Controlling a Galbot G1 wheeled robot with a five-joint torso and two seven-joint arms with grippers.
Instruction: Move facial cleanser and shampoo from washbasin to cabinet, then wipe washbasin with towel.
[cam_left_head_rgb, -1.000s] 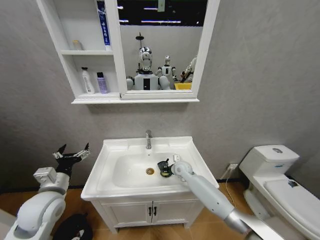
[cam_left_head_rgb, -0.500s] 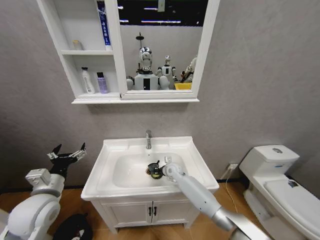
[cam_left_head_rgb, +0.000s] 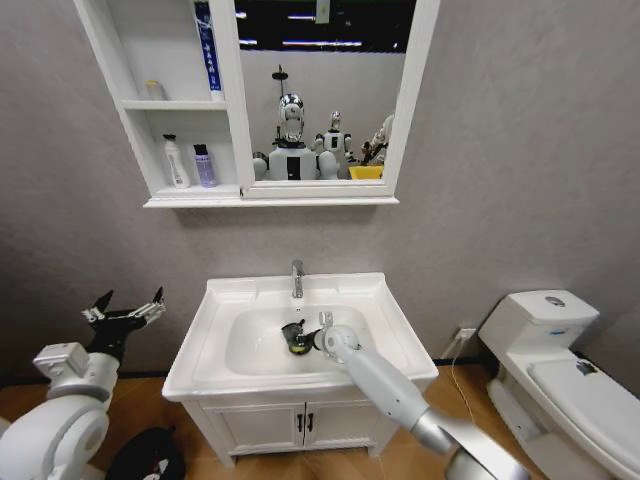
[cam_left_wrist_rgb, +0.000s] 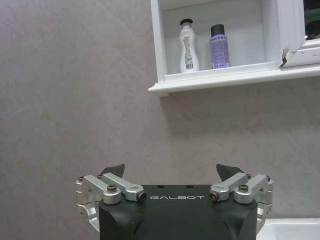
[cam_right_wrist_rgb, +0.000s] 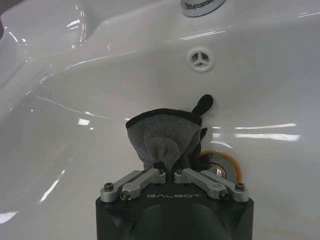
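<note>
towel (cam_right_wrist_rgb: 165, 140) in washbasin (cam_left_head_rgb: 220, 300) bowl, apparently touching drain (cam_right_wrist_rgb: 222, 167), cabinet (cam_left_head_rgb: 130, 70) above, 2 bottles (cam_left_wrist_rgb: 188, 46) on its shelf

The wall (cam_left_head_rgb: 520, 140) is finished in a uniform grey textured surface (no window visible), and an electrical outlet (cam_left_head_rgb: 465, 333) is mounted low on it with a cable hanging below. A white toilet (cam_left_head_rgb: 560, 370) stands to the right of a white two-door vanity (cam_left_head_rgb: 300, 422) fitted with black handles. The floor (cam_left_head_rgb: 25, 400) is a warm brown colour.
</note>
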